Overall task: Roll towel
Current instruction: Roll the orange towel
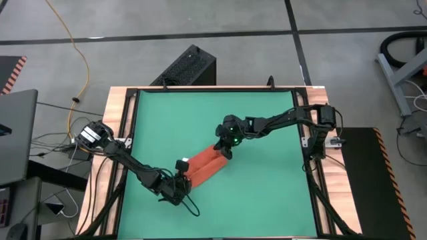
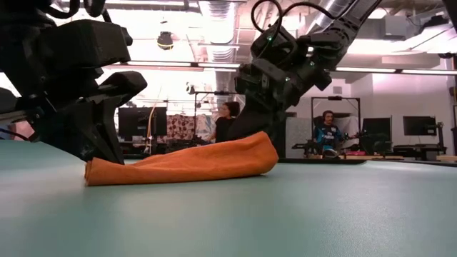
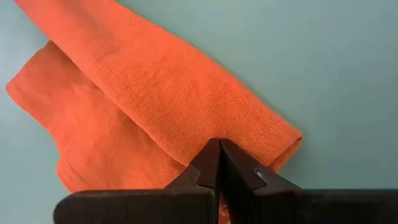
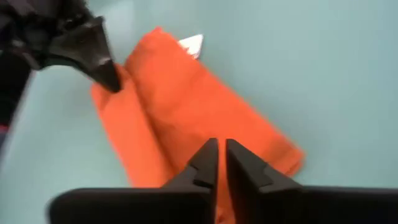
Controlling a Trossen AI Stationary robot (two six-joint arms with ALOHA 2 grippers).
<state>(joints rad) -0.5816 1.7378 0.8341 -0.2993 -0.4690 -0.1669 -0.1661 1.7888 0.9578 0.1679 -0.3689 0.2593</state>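
Observation:
The orange-red towel lies on the green table as a long, narrow folded strip, running slantwise from near left to far right. Its white tag shows at the end nearer my left gripper. My left gripper is shut, with its tips at the towel's near-left end. My right gripper is at the far-right end, its fingers almost together on the cloth. In the low view that end stands thick and higher than the flat left end. My left gripper rests its shut fingertips on the towel close to its near-left end, slanting down from the near-left. Whether cloth is caught between them I cannot tell. That end lies flat on the table. My right gripper pinches the towel's far-right end between its two fingers, slanting down from the far right. How many layers it holds is hidden by the fingers. The end bulges up at the fingers while the rest lies on the table.
Bare green table surrounds the towel, bounded by a black frame. A black box stands beyond the far edge. In the room behind the table, people sit at desks.

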